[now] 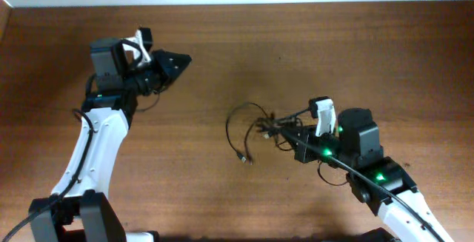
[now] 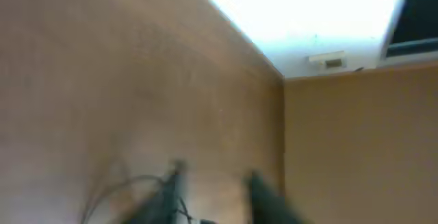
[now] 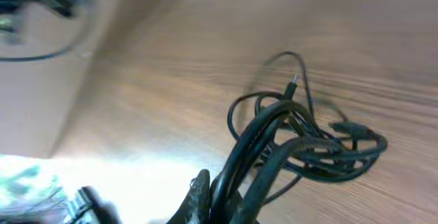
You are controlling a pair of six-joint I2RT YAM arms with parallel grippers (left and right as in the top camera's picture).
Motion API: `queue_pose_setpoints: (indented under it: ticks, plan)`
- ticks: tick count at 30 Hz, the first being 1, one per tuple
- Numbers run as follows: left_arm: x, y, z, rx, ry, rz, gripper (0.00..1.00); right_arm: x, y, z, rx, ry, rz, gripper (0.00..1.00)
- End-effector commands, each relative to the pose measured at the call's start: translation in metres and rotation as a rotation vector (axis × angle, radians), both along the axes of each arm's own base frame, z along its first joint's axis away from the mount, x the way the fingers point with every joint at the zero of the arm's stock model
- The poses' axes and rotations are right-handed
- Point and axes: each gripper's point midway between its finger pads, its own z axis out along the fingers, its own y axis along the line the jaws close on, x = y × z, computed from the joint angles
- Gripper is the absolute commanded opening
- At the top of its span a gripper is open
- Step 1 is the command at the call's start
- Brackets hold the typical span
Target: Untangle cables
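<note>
A: Overhead view, left side: the left fingers [image 1: 176, 62] are hanging over the bare table [image 1: 333, 42], well apart from the cables [image 1: 244, 127].
B: Left wrist view, blurred: those fingers are standing spread, gripping nothing.
A: Centre-right: the cables are hanging in a tangled bunch above the table, with one loop and plug end trailing toward the robot's side.
B: The right fingers [image 1: 290, 132] are clamping the bunch at its right side. Right wrist view is showing strands running out from that grip.

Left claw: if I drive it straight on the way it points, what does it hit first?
Likely nothing: ahead of the left claw lies only bare table; the cables sit off to its side. Depth is unclear.
</note>
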Motion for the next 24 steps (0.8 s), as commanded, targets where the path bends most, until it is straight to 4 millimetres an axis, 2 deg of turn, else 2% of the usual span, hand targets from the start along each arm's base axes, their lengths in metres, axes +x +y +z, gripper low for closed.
queue_pose_setpoints:
  ticks: [1,2,3,4,5,6,8,10,12,16,17,18,19,21,22,24]
  plan:
    - [-0.031,-0.038,-0.019,0.019,0.126,-0.101,0.74,-0.014,0.023,0.031,0.155,-0.025,0.132,0.04]
    - [-0.044,-0.050,-0.025,0.003,0.185,-0.144,0.99,-0.015,0.027,0.040,0.182,-0.058,0.163,0.04]
    - [-0.058,-0.063,-0.028,-0.024,0.238,-0.194,0.99,-0.012,0.027,0.042,0.170,-0.096,0.164,0.04]
    - [-0.080,-0.078,-0.033,-0.056,0.329,-0.252,0.99,-0.006,0.025,0.036,0.135,-0.110,0.150,0.04]
    - [-0.094,-0.084,-0.040,-0.068,0.419,-0.256,0.99,-0.003,0.025,0.029,0.120,-0.098,0.150,0.04]
    - [-0.115,-0.092,-0.051,-0.095,0.610,-0.216,0.99,0.000,0.026,0.016,0.106,-0.063,0.151,0.04]
    - [-0.135,-0.108,-0.057,-0.136,0.812,-0.150,0.99,0.002,0.027,0.006,0.096,-0.032,0.149,0.04]
    - [-0.147,-0.125,-0.059,-0.153,0.928,-0.102,0.99,0.002,0.027,0.006,0.097,-0.030,0.149,0.04]
    - [-0.154,-0.135,-0.070,-0.135,1.018,-0.042,0.99,0.002,0.027,0.006,0.098,-0.027,0.149,0.04]
    - [-0.167,-0.153,-0.118,-0.093,1.247,0.036,0.99,0.002,0.027,0.006,0.098,-0.027,0.148,0.04]
    - [-0.167,-0.155,-0.127,-0.082,1.267,0.038,0.90,0.002,0.027,0.006,0.098,-0.027,0.148,0.04]
    - [-0.161,-0.155,-0.140,-0.072,1.265,0.049,0.50,0.002,0.027,0.005,0.097,-0.023,0.148,0.04]
    - [-0.154,-0.155,-0.145,-0.070,1.250,0.073,0.29,0.001,0.027,0.004,0.095,-0.014,0.147,0.04]
    - [-0.144,-0.157,-0.145,-0.084,1.208,0.086,0.09,-0.002,0.025,-0.001,0.086,0.012,0.146,0.04]
    - [-0.136,-0.157,-0.146,-0.082,1.168,0.096,0.03,-0.003,0.025,-0.002,0.084,0.018,0.145,0.04]
    - [-0.118,-0.149,-0.147,-0.088,1.109,0.144,0.00,-0.007,0.021,-0.012,0.060,0.067,0.131,0.04]
